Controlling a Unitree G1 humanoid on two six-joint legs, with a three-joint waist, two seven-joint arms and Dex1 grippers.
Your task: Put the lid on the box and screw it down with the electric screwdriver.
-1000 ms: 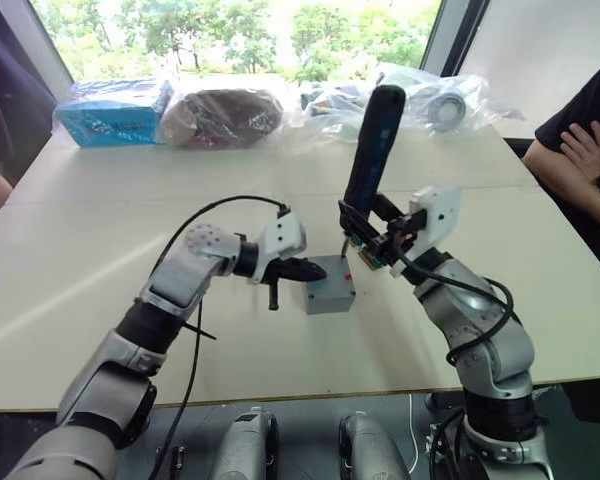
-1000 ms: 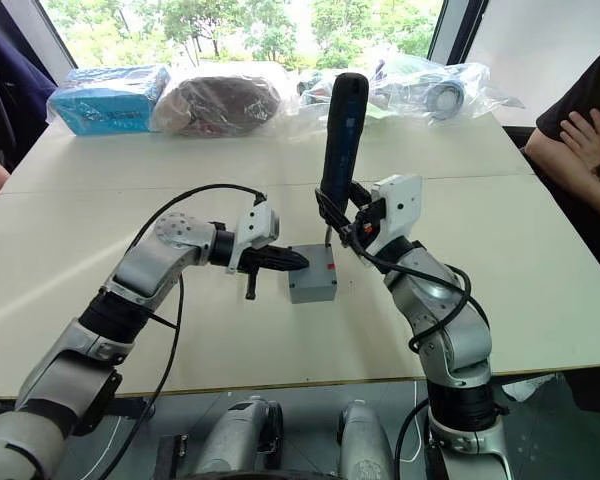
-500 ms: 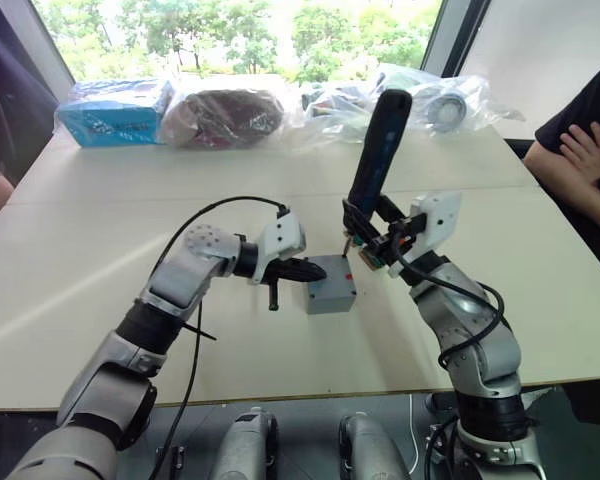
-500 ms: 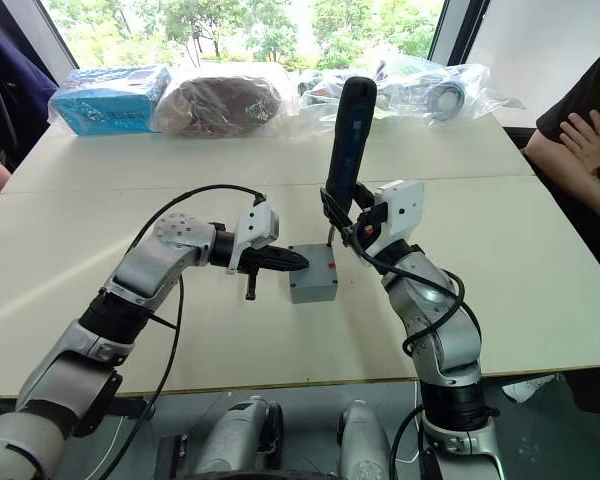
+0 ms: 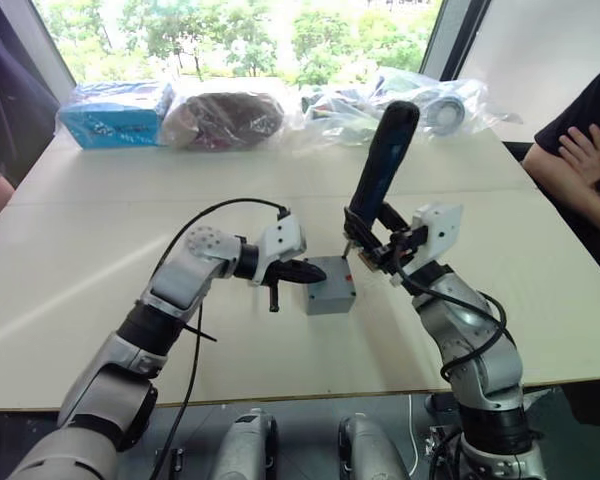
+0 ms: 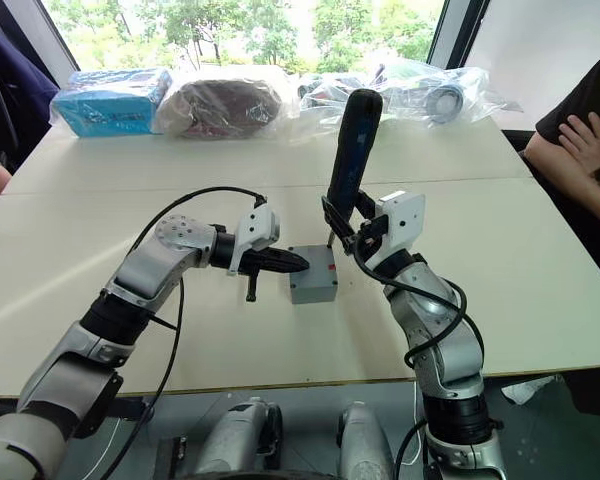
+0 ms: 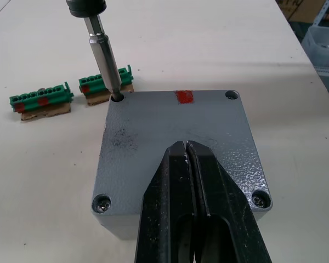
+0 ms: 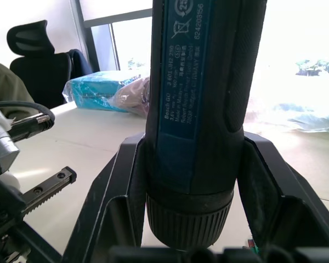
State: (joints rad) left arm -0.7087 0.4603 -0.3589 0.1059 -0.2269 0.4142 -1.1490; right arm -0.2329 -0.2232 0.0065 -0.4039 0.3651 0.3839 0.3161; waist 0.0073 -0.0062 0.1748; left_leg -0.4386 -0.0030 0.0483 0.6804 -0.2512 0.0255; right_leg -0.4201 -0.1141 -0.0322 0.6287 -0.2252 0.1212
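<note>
Speckled grey lid (image 7: 175,148) with a red mark, black electric screwdriver (image 5: 380,165), green connector blocks (image 7: 41,98).

Print on the tool body: a blue strip running along the electric screwdriver (image 8: 200,93), between the two fingers (image 8: 112,192) of the right gripper (image 8: 203,219), is showing white lettering.
Brand: "Bosch" seems to be standing there, too small to be sure.
Number: "82420356", roughly.
Signs: a recycling mark and a crossed-out bin are sitting at the strip's far end.
</note>
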